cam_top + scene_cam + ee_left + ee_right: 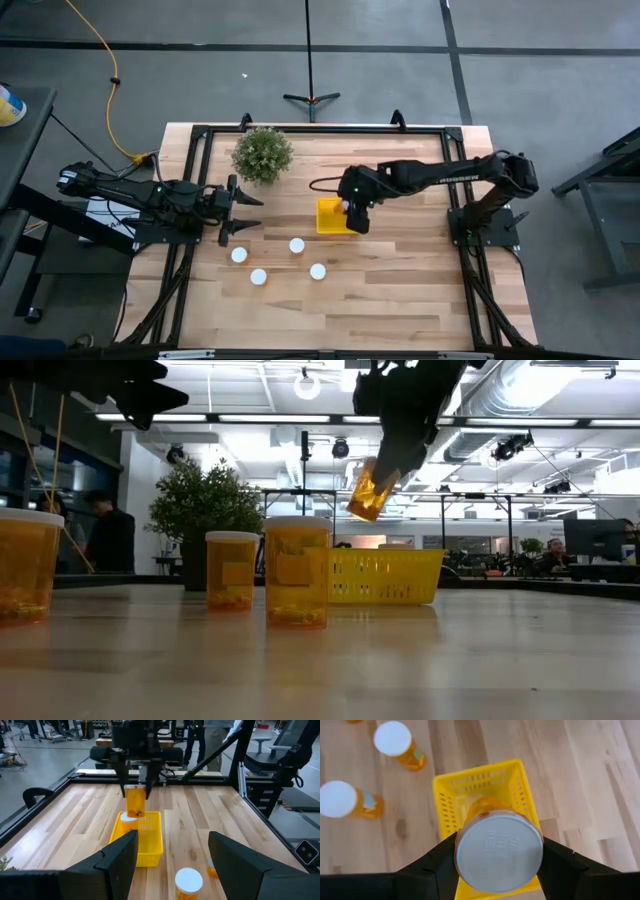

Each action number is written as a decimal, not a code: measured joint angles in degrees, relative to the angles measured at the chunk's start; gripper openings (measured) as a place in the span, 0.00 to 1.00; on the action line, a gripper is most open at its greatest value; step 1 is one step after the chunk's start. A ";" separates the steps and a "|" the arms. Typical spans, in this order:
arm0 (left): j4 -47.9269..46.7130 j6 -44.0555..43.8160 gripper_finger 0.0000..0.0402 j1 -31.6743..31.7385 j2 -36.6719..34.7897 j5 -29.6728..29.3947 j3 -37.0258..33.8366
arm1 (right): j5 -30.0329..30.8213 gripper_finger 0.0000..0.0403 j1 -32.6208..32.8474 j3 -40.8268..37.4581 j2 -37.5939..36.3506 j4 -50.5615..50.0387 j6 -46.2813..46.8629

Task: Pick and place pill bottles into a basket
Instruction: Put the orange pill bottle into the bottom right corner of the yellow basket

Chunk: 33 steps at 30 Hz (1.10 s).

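Basket [327,216]: one bottle [128,820] inside | right hand [354,217]: second bottle [498,851] above

- A light wooden table [400,300] with plank grain fills the centre of the high view, edged by a dark metal frame [200,135].
- A bushy green potted plant [262,154] stands on the table at upper left of its surface.
- A yellow basket [328,217] sits on the wood near the table's middle, right of and below the plant.
- Four white-capped pill bottles stand upright on the table, below and left of the basket: one at far left [239,255], one nearest the basket [297,245], one lowest in frame [258,277], and one at right [318,271].
- All four bottles stand apart, none touching the basket.
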 joint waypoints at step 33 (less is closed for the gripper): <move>0.15 -1.51 0.69 0.01 0.00 -1.60 0.00 | -5.11 0.52 1.18 -0.07 5.62 -7.23 -4.11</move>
